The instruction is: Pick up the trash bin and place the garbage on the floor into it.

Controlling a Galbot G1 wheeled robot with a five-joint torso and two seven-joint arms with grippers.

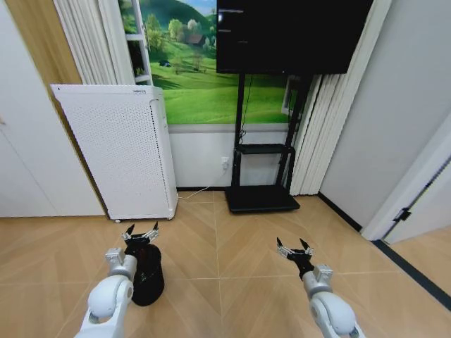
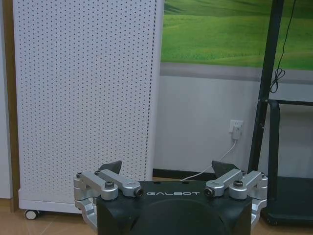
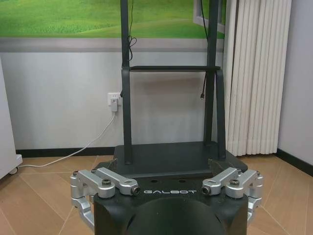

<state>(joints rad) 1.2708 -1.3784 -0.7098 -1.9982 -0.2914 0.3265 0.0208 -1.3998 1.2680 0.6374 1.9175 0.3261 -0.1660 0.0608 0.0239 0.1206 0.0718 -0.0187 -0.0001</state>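
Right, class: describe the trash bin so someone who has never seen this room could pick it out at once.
Start at the tall white perforated appliance by the left wall. On the wooden floor in front of it, below the left gripper, stands the trash bin. It is small, round and black, far lower than the appliance, unlike the flat-based black TV stand farther right.

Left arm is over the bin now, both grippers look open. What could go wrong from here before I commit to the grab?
1. The left gripper hangs open above the trash bin, partly hiding its rim in the head view; a misjudged descent may knock the bin over instead of gripping its wall.
2. The white perforated appliance stands close behind the bin; reaching forward may strike it.
3. The power cable runs along the floor near the TV stand; driving there may snag it.
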